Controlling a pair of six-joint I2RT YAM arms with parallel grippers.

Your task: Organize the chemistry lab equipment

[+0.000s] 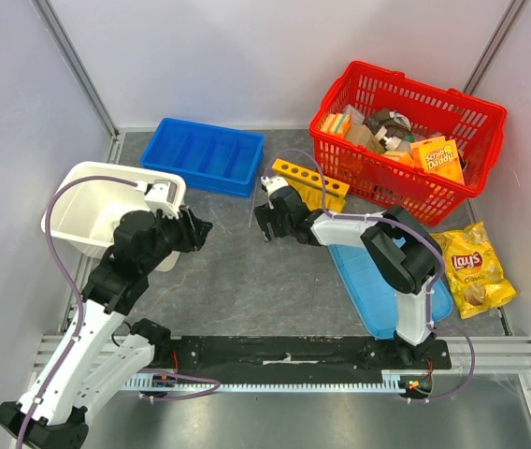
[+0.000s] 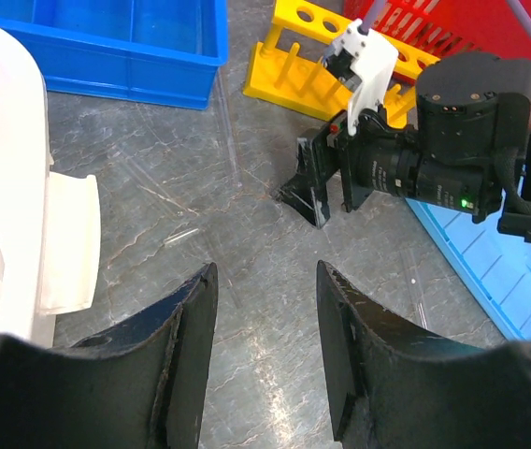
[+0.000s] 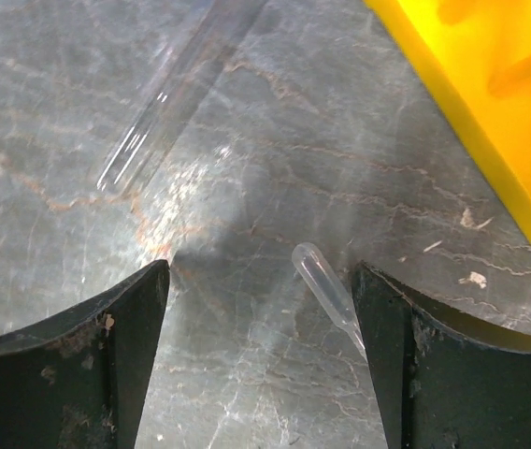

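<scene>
The yellow test-tube rack (image 1: 309, 181) stands on the table in front of the red basket; it also shows in the left wrist view (image 2: 294, 56) and the right wrist view (image 3: 490, 84). My right gripper (image 1: 264, 223) is open and low over the table just left of the rack. A small clear pipette (image 3: 326, 290) lies between its fingers, close to the right finger. A clear tube (image 3: 181, 94) lies further ahead. My left gripper (image 1: 200, 229) is open and empty above bare table (image 2: 265, 271), facing the right gripper (image 2: 308, 192). The small bag and rubber band are out of view.
A blue divided tray (image 1: 205, 154) sits at the back left and a white tub (image 1: 107, 201) at the left. The red basket (image 1: 406, 131) of packs stands at the back right. A yellow chip bag (image 1: 473, 267) and a flat blue tray (image 1: 378, 281) lie on the right.
</scene>
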